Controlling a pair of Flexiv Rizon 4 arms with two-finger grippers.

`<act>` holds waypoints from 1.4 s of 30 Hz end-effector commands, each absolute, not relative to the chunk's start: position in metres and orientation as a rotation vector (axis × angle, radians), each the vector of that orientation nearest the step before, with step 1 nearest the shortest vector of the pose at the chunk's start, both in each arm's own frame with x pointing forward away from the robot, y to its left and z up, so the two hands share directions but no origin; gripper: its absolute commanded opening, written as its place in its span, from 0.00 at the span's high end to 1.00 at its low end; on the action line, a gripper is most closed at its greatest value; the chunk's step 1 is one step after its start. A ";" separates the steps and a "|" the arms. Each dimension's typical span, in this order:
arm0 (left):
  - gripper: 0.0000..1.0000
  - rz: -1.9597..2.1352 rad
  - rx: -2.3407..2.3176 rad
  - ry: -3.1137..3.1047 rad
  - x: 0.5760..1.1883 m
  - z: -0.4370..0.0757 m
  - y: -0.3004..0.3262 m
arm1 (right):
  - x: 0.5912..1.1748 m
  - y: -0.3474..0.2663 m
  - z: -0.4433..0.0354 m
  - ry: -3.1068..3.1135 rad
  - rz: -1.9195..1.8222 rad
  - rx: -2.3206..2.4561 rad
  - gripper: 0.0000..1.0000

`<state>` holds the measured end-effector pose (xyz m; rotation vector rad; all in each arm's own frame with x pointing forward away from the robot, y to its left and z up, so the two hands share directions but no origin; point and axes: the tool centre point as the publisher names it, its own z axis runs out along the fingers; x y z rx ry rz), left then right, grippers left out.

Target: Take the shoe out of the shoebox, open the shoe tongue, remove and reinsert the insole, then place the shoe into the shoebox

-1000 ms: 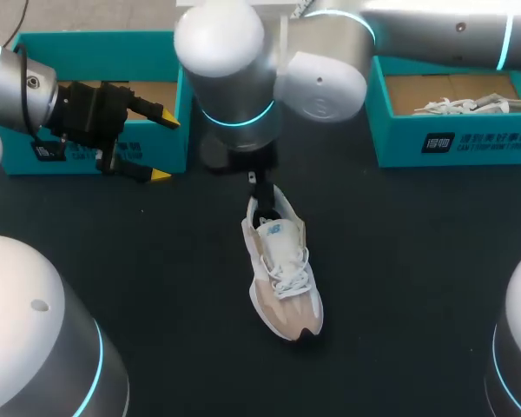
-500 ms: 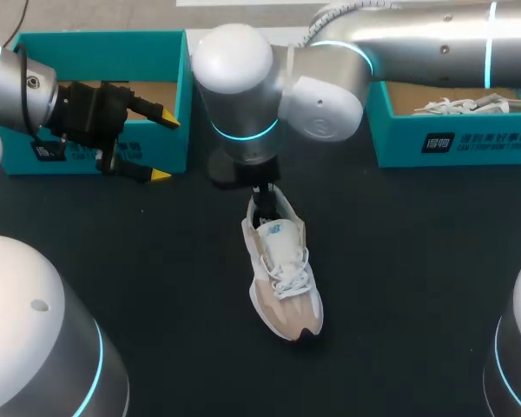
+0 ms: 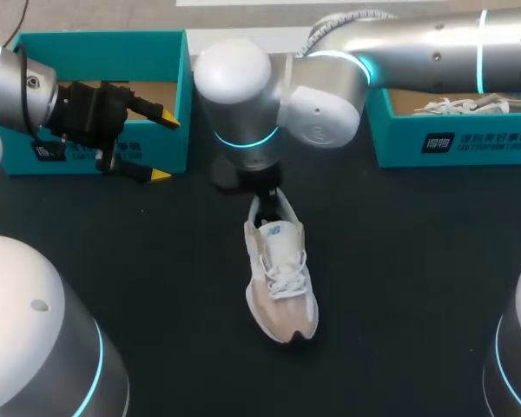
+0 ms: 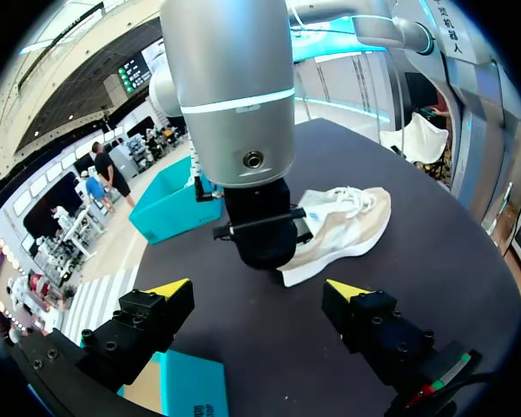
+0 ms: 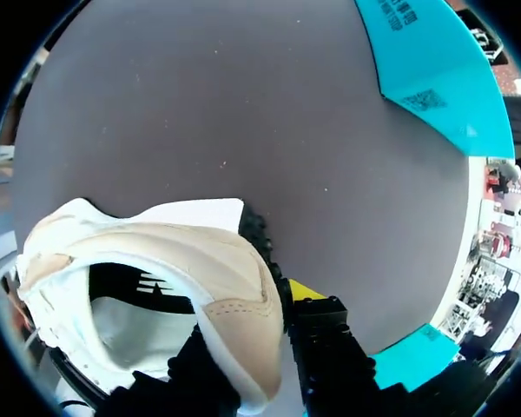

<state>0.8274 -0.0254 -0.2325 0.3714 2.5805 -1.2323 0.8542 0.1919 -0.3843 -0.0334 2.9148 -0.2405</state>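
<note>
A beige and white shoe [image 3: 278, 278] lies on the dark table, toe toward the near edge. My right gripper [image 3: 262, 207] stands at its heel. In the right wrist view this gripper [image 5: 253, 340] is shut on the shoe's heel collar [image 5: 234, 287], one finger inside the shoe and the yellow-tipped one outside. My left gripper [image 3: 148, 146] hovers open in front of the left teal shoebox [image 3: 169, 52], holding nothing. In the left wrist view, the left gripper [image 4: 259, 291] faces the right arm's wrist [image 4: 234, 104] and the shoe [image 4: 343, 228] behind it.
A second teal shoebox [image 3: 451, 143] at the back right holds another white shoe [image 3: 464, 106]. The right arm's large joints [image 3: 278, 87] hang over the table's back middle. Dark table surface [image 3: 399, 278] spreads around the shoe.
The right gripper came down onto the heel and its fingers closed on the collar. The shoe's toe swung slightly to the left. The left arm kept still.
</note>
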 end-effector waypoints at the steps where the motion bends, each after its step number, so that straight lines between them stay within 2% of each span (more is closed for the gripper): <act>1: 0.00 -1.231 0.373 2.582 0.828 -0.233 -0.026 | 0.847 0.193 -0.363 2.891 -0.294 0.026 1.00; 19: 0.00 -1.231 0.373 2.582 0.828 -0.233 -0.026 | 0.822 0.161 -0.164 2.829 -0.272 0.016 1.00; 34: 0.00 -1.231 0.373 2.582 0.828 -0.233 -0.026 | 0.822 0.161 -0.164 2.829 -0.272 0.016 1.00; 42: 0.00 -1.231 0.373 2.582 0.828 -0.233 -0.026 | 0.882 0.073 -0.151 2.803 -0.246 -0.077 1.00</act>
